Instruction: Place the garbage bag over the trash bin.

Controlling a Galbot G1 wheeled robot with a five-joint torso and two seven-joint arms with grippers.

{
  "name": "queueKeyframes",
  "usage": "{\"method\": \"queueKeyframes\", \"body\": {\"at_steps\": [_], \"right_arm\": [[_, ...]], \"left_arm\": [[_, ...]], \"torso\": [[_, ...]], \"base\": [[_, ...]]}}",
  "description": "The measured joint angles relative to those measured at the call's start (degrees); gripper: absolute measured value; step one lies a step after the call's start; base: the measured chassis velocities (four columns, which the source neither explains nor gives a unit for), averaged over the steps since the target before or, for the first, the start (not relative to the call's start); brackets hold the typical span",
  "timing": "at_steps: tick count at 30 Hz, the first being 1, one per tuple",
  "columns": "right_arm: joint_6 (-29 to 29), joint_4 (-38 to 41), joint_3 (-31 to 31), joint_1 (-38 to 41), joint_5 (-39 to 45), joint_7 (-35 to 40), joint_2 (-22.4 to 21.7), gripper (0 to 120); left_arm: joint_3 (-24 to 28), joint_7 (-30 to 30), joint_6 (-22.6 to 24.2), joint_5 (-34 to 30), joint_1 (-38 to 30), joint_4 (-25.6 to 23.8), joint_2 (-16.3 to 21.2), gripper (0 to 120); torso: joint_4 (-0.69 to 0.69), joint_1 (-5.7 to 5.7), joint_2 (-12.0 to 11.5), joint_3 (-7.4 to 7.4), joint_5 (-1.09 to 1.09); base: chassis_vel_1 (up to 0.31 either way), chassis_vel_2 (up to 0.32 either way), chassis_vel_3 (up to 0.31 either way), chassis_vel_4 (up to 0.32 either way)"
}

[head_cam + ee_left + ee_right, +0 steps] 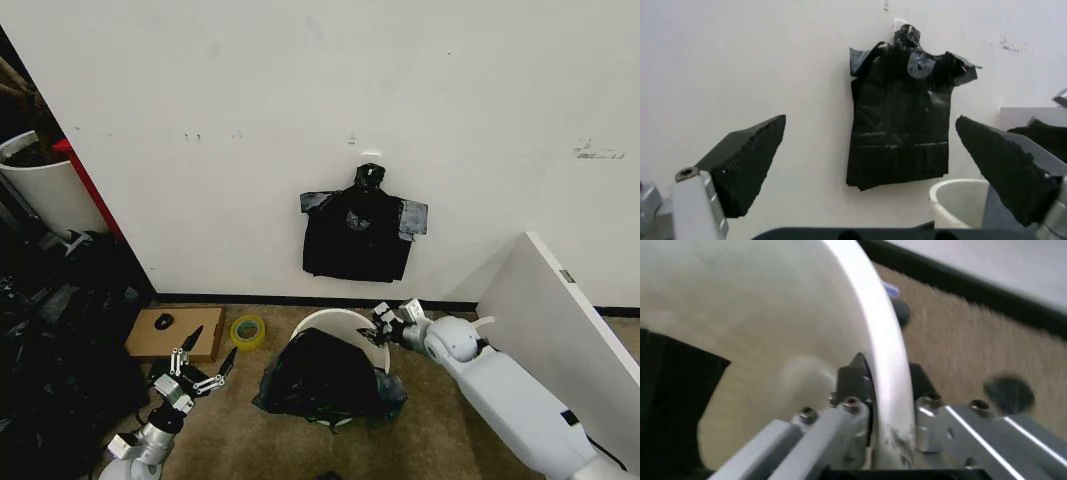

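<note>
Up close, the right gripper [883,385] pinches the trash bin [773,330] rim; the left gripper [205,368] hangs spread, empty.

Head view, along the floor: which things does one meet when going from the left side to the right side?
Left pincer → roll of yellow-green tape → garbage bag draped on the trash bin → right pincer at the bin's rim → leaning white board.
</note>
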Motion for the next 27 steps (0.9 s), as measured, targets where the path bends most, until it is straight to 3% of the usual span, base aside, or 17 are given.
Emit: {"method": "queueKeyframes", "body": {"at_steps": [1,3,7,9,15,27], "right_arm": [[-0.86,2.14,0.08,-1.42,4.92,5.56,-0.52,2],[-0.89,3.75,0.16,-2.59,8.7,9.88,-0.89,0],[5.17,11.38,0.24,-8.28,22.58,30.93,-1.62,0],[6.02,12.15,0.29,-8.85,23.84,33.01,-1.52,0],[18.89,20.17,2.48,-15.53,32.34,52.9,1.98,0],[32.62,23.02,4.06,-25.31,28.59,64.68,9.54,0]], "left_arm": [[0.08,-0.01,-0.04,-0.02,-0.03,0.0,0.03,100],[0.18,-0.01,-0.06,-0.03,-0.05,0.0,0.07,100],[0.66,0.03,-0.12,-0.09,-0.11,-0.13,0.31,100],[0.71,0.06,-0.14,-0.1,-0.11,-0.18,0.35,100],[0.94,0.36,-0.51,-0.33,-0.08,-0.49,0.84,100],[1.12,0.64,-1.02,-0.65,-0.34,-0.49,1.19,100]], "torso": [[-0.01,0.0,0.0,0.0,-0.01],[0.0,0.0,0.0,0.0,-0.01],[-0.01,0.0,0.0,0.01,0.01],[-0.01,0.0,0.0,0.01,0.0],[0.01,0.0,0.0,0.01,-0.01],[0.0,0.01,0.0,0.01,-0.02]], "base": [[0.0,0.0,0.0,0.0],[0.0,0.0,0.0,0.0],[0.0,0.0,0.0,0.0],[0.0,0.0,0.0,0.0],[0.0,0.0,0.0,0.0],[0.0,0.0,0.0,0.0]]}}
